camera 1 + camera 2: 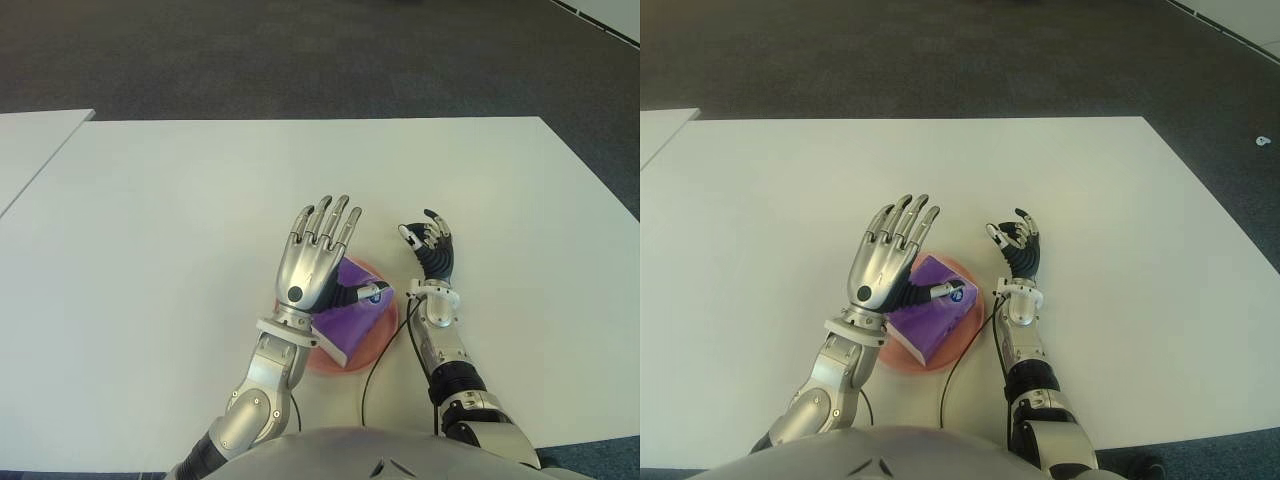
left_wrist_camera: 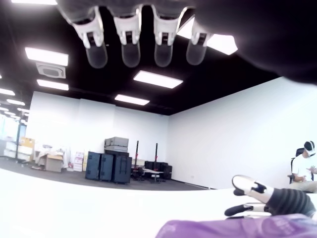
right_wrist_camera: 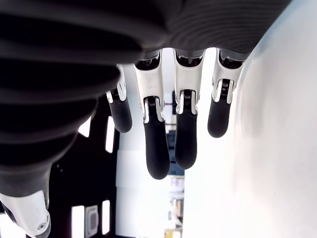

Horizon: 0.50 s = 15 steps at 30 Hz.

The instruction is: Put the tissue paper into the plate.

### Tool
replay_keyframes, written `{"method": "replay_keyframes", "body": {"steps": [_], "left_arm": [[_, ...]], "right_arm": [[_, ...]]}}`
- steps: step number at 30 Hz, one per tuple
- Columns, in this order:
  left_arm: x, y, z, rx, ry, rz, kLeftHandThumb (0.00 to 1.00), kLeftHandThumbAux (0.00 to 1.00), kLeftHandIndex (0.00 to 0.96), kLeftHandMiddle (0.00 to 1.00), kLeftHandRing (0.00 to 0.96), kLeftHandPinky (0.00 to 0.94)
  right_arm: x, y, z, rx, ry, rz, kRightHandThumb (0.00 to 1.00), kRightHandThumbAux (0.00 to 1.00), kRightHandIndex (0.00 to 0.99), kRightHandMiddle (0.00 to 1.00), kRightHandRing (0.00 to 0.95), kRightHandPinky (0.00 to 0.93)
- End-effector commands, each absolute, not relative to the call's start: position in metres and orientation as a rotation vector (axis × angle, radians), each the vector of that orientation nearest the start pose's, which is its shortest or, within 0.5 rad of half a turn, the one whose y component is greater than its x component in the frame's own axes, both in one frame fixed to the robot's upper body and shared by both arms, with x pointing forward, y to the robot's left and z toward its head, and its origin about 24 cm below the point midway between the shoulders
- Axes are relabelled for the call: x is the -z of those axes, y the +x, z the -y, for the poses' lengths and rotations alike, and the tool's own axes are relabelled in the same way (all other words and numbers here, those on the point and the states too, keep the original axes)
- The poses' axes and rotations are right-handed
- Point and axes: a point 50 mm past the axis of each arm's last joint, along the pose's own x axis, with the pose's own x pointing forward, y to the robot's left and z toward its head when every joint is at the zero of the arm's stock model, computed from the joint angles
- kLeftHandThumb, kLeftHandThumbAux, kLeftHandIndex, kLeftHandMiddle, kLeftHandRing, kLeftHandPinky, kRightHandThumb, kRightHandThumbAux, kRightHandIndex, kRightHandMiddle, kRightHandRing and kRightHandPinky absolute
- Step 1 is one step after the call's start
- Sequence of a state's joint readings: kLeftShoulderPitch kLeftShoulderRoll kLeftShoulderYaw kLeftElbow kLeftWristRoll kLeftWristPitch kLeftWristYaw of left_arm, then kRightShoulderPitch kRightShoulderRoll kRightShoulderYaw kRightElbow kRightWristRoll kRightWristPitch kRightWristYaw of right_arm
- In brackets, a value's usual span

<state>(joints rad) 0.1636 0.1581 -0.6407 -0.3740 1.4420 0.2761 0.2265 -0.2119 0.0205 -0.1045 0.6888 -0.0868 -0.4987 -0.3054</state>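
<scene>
Closest to the robot's chest sits one round pink plate [image 1: 372, 345] on the wide white desk [image 1: 150, 250], and in it lies a single purple tissue paper packet [image 1: 352, 300] with a white edge, tilted across the dish. That is the only packet and the only plate on show.

Two hands hang over the scene. One left hand [image 1: 318, 252], silver-backed, hovers above the left part of the plate with its four fingers [image 1: 340, 222] stretched straight and spread, grasping nothing; its thumb points across the top of the packet. One right hand [image 1: 430, 250], dark-palmed, stands just right of the plate, wrist upright, its fingers [image 3: 157, 148] loosely bent and empty.

Far off in the left wrist view, one seated person [image 2: 306, 168] in a white top shows by the wall.
</scene>
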Motion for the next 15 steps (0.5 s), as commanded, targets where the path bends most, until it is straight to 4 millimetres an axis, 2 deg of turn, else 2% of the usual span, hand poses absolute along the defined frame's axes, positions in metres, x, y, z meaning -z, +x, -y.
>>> {"method": "replay_keyframes", "body": {"steps": [1, 15], "left_arm": [[-0.091, 0.1818, -0.0489, 0.035, 1.299, 0.453, 0.229, 0.179, 0.0, 0.0, 0.0, 0.0], [-0.0947, 0.1858, -0.0511, 0.051, 1.319, 0.412, 0.26, 0.127, 0.0, 0.0, 0.0, 0.0]], "right_arm": [[0.0439, 0.2484, 0.1622, 0.317, -0.038, -0.136, 0.947, 0.63, 0.197, 0.483, 0.399, 0.274], [0.0408, 0.247, 0.1584, 0.315, -0.041, -0.121, 0.946, 0.63, 0.191, 0.483, 0.387, 0.227]]}}
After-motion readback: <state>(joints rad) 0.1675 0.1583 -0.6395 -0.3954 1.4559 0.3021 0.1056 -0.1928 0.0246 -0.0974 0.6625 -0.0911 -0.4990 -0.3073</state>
